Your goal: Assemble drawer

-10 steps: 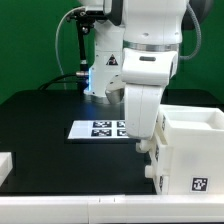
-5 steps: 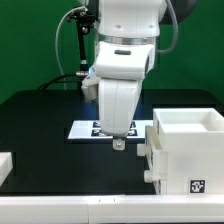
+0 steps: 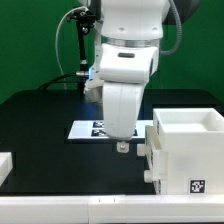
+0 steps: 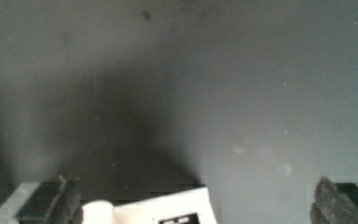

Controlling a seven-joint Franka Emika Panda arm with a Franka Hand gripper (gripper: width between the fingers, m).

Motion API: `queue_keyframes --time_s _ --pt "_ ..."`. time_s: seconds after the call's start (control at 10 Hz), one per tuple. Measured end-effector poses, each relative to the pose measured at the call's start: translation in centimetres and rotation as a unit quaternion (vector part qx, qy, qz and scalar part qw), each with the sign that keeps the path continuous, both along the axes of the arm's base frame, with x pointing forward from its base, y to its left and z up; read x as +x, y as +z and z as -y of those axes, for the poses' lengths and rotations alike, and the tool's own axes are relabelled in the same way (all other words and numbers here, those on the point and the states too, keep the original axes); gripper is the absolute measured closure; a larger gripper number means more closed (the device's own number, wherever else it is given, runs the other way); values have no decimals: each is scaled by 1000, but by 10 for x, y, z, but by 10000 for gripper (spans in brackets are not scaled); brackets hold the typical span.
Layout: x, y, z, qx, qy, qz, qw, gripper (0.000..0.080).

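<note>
Hand (image 3: pixel 122 146) beside drawer (image 3: pixel 185 150), apart

Green wall (image 3: pixel 30 45) behind; black table (image 3: pixel 45 120) under even light; marker board (image 3: pixel 88 129) lying flat mid-table.

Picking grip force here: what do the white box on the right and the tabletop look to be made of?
White box: probably rigid plastic, going by its matte, uniform white and thick moulded walls; a printed tag sits on its front. Tabletop: black, matte, faintly scuffed in the wrist view; the material is unclear.
</note>
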State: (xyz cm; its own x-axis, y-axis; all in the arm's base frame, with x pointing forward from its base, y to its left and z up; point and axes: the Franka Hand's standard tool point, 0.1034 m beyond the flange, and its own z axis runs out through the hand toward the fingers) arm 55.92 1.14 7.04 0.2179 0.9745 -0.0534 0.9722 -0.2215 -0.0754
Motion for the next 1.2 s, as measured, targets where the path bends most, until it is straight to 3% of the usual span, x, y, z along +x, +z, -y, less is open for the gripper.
queue_keyframes --time_s 0.2,0.6,1.0,1.2 --pt "-1 1 -10 0 2 1 1000 151" --pt "-1 1 -8 0 2 0 1000 151" --pt "1 13 27 -3 10 0 1000 151" --pt "0 13 43 -5 7 -3 1000 151"
